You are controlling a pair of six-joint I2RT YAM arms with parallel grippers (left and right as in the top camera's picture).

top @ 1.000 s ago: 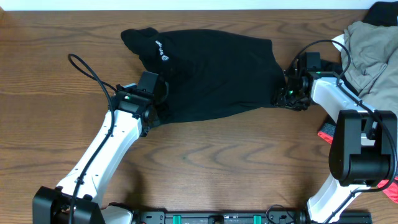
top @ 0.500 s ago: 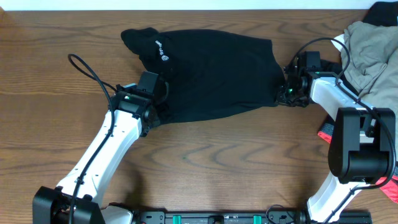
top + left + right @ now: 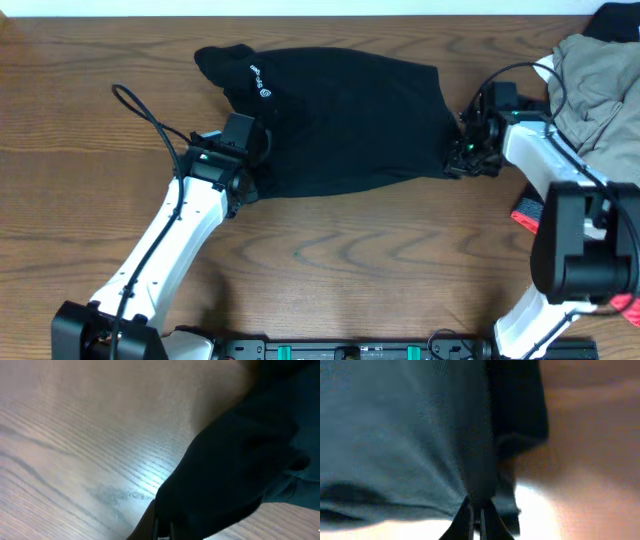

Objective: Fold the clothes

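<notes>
Both arms reach forward across the table (image 3: 340, 270). The left gripper (image 3: 246, 172) pinches the near-left hem of the black shirt (image 3: 350, 120), and the right gripper (image 3: 462, 156) is clamped on its right corner. The shirt lies spread mid-table, and its white chest logo (image 3: 260, 80) is too small to read.

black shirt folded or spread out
Mostly spread: the black shirt lies broad and rumpled on the table, logo showing, left gripper and right gripper pinching its ends.

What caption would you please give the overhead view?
The left hand and right hand pinch opposite edges of the black shirt.
</notes>
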